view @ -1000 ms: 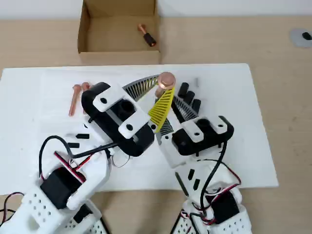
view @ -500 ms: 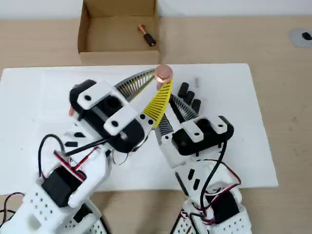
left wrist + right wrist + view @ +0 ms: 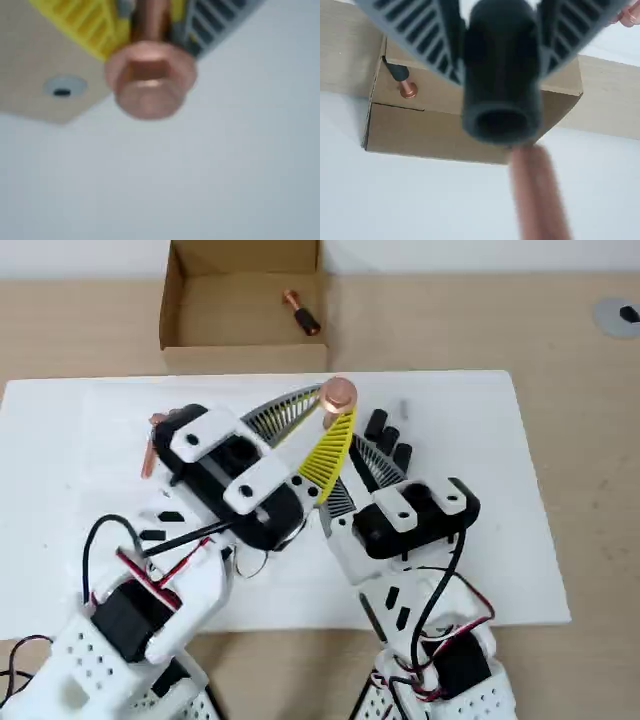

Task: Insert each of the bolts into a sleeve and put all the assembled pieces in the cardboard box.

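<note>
– Right wrist view: what does the coming move turn on?

– The right gripper [image 3: 502, 60] is clamped round a black sleeve [image 3: 502, 95], with the box [image 3: 445, 135] behind it. The bolt [image 3: 540, 195] runs up to the sleeve's mouth and its shaft meets the rim, off the bore's centre. I can't see that it has entered.

– Who holds the bolt?

– The left gripper [image 3: 330, 410], closed on the shaft just under the head [image 3: 150, 80], in front of the box's near wall. I'd say it needs a small sideways shift before it is pushed along its length.

– Counts?

– One assembled piece [image 3: 300, 312] is inside the box. Three loose sleeves [image 3: 388, 440] lie off one front corner. Loose bolts [image 3: 150, 455] lie off the other: at least one, the arm hides the rest.
</note>
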Robot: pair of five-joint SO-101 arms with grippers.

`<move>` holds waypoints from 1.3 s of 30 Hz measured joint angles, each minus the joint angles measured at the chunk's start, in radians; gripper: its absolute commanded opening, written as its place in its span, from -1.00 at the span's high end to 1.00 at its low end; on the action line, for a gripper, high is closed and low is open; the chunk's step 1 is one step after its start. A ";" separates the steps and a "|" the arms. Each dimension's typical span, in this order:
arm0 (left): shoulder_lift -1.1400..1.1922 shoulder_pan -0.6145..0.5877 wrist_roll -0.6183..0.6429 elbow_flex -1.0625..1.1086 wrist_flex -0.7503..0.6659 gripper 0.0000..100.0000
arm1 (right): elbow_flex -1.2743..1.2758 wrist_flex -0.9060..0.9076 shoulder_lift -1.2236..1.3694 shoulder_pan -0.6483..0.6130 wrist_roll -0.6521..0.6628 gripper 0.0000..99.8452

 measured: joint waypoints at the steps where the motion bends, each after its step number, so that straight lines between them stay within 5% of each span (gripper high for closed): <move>1: 0.000 0.000 0.000 0.000 0.000 0.98 | 0.000 0.000 0.000 0.000 0.000 0.98; 24: 0.018 0.032 0.029 0.025 -0.005 0.98 | 0.003 0.002 0.000 0.000 0.000 0.98; 39: 0.144 0.009 0.032 0.029 -0.127 0.98 | 0.002 0.000 0.000 0.000 -0.003 0.98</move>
